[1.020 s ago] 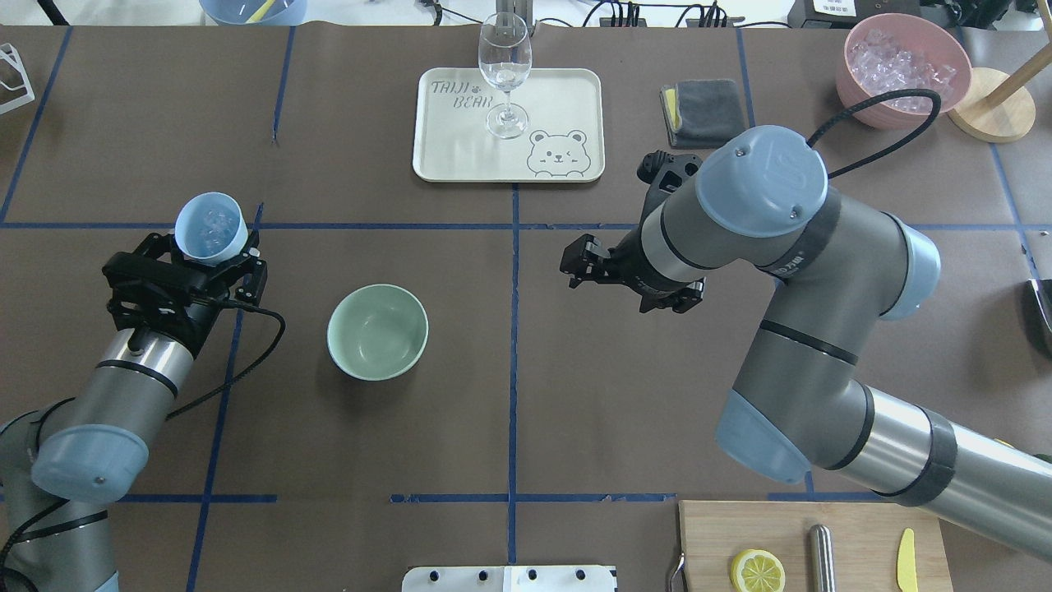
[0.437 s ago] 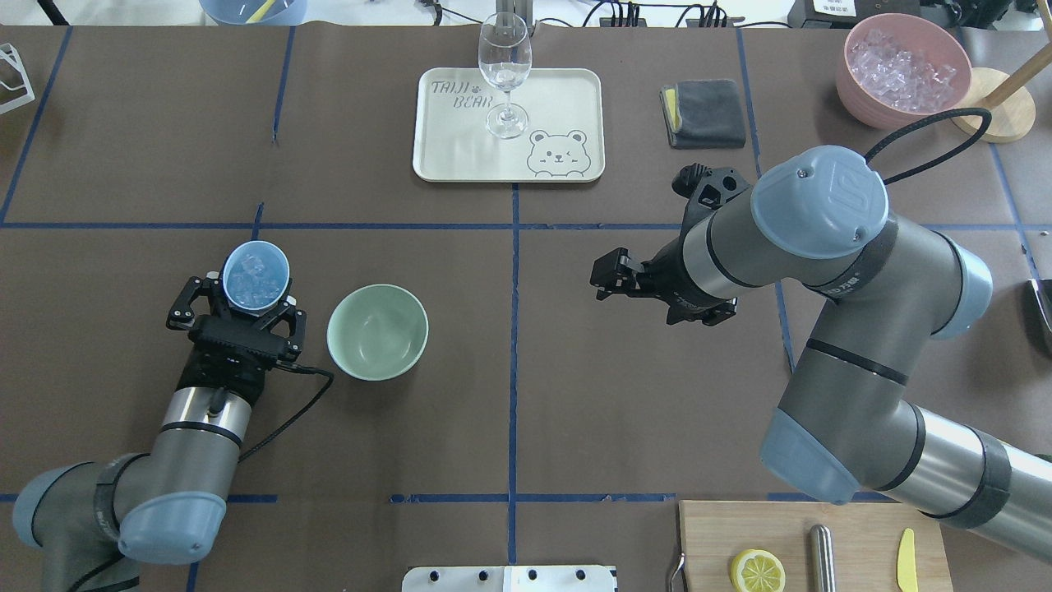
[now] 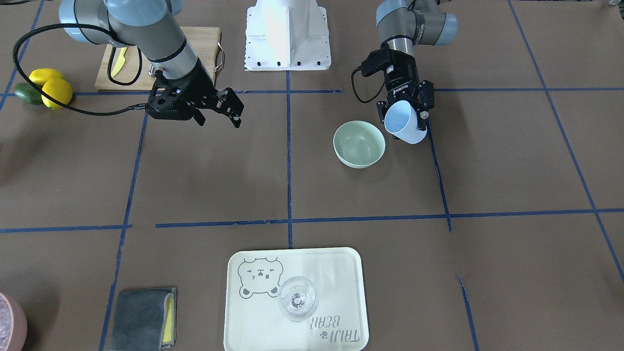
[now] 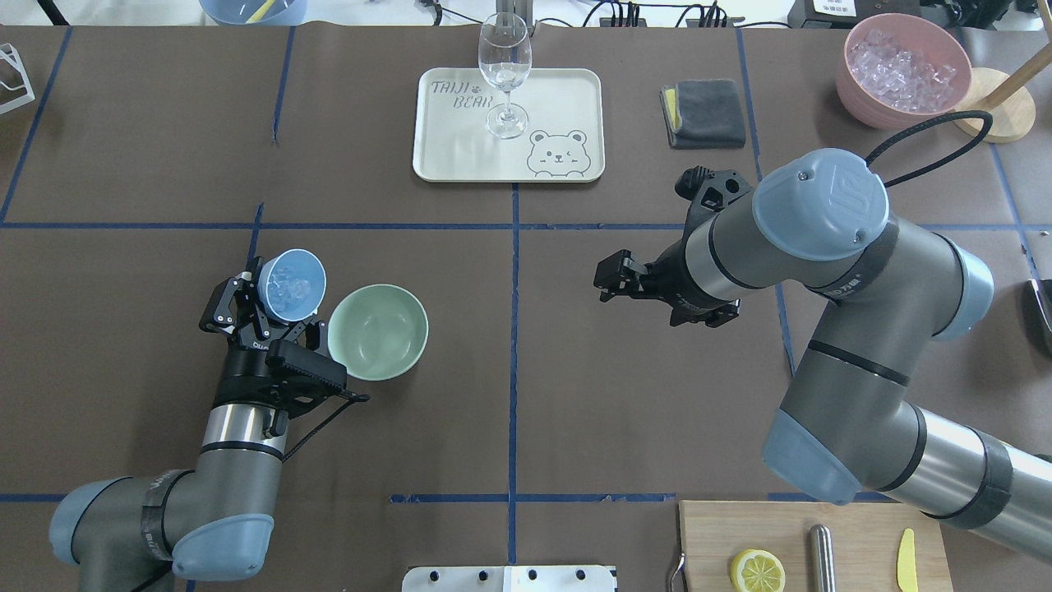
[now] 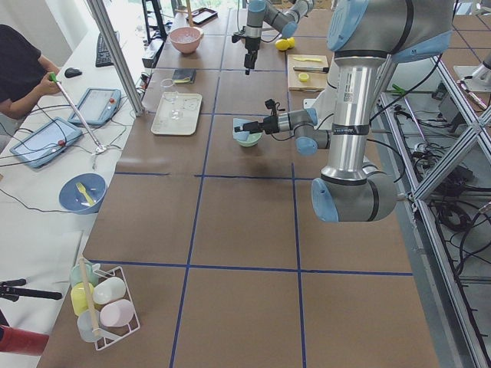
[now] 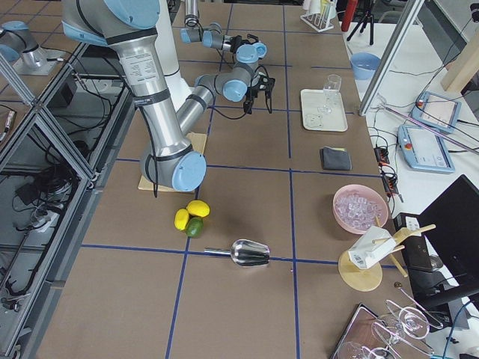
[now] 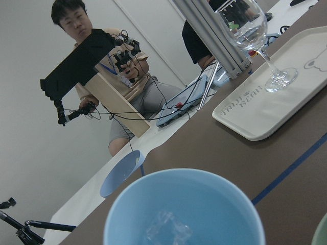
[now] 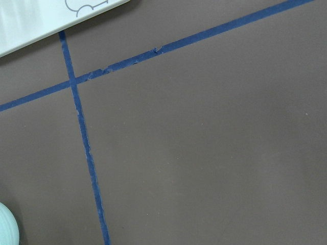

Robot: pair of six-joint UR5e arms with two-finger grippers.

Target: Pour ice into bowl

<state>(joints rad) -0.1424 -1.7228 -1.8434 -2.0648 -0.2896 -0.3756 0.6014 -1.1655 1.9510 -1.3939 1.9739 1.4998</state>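
My left gripper is shut on a light blue cup and holds it above the table, just left of the bowl and tilted. Clear ice cubes lie inside the cup; they also show in the left wrist view. The pale mint-green bowl stands on the brown table and is empty. In the front-facing view the cup hangs beside the bowl, its mouth turned toward it. My right gripper is open and empty, hovering right of the centre line, far from the bowl.
A pink bowl of ice stands at the far right. A cream tray with a wine glass is at the far centre, beside a grey cloth. A cutting board with a lemon half sits near right.
My left arm has carried the cup right and nearer, up to the bowl's left rim, and tilted it. My right arm drew back to the right, then stayed nearly still.
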